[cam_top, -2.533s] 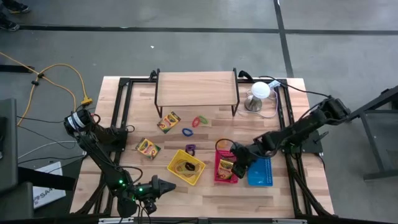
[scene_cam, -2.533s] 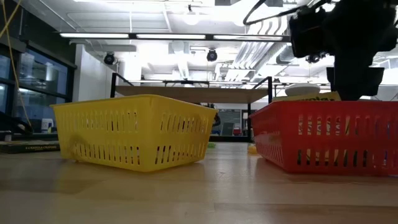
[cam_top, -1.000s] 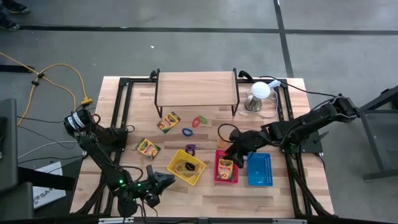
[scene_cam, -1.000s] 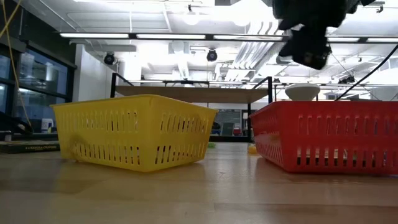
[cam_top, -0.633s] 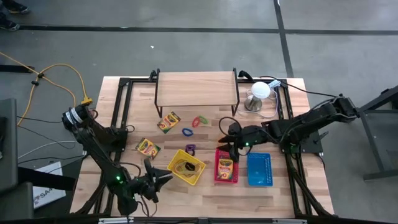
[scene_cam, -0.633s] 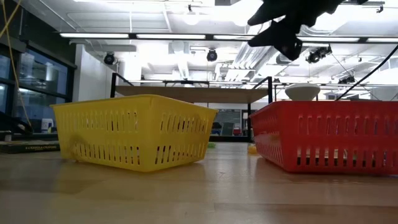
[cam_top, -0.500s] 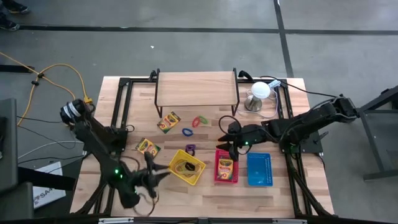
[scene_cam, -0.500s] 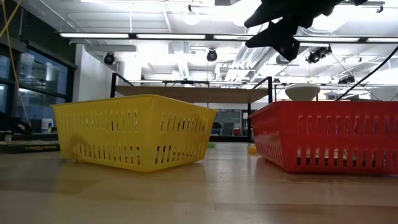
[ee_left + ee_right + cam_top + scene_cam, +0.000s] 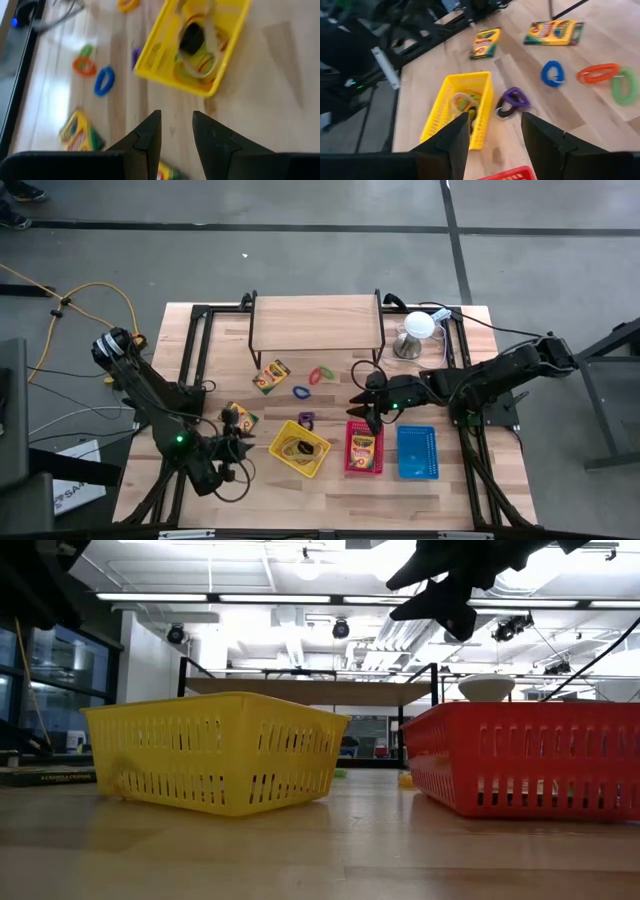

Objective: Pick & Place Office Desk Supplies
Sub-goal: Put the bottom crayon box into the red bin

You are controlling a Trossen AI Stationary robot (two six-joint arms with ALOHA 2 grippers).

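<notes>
Two yellow-and-green crayon boxes lie flat on the table (image 9: 237,418) (image 9: 271,375), and a third lies in the red basket (image 9: 363,448). Orange (image 9: 318,376), green (image 9: 327,369), blue (image 9: 301,391) and purple (image 9: 306,420) rings lie on the wood. Rubber bands and a dark clip sit in the yellow basket (image 9: 298,448). My left gripper (image 9: 243,446) is open, just near-right of the nearer crayon box, touching nothing. My right gripper (image 9: 364,404) is open, in the air just past the red basket's far edge; the low view shows it high up (image 9: 440,590).
A blue basket (image 9: 417,453) stands right of the red one. A wooden shelf on black legs (image 9: 315,320) and a white dome on a metal base (image 9: 418,326) stand at the far edge. Black frame rails run along both table sides. A small yellow ring (image 9: 127,4) lies beyond the red basket.
My right gripper has moved from above the red basket toward the far edge and a little left, staying open and holding nothing. My left arm has swung away from the near edge, carrying its gripper farther in toward the nearer crayon box. The crayon box in the red basket has settled flat; nothing else on the table has moved.
</notes>
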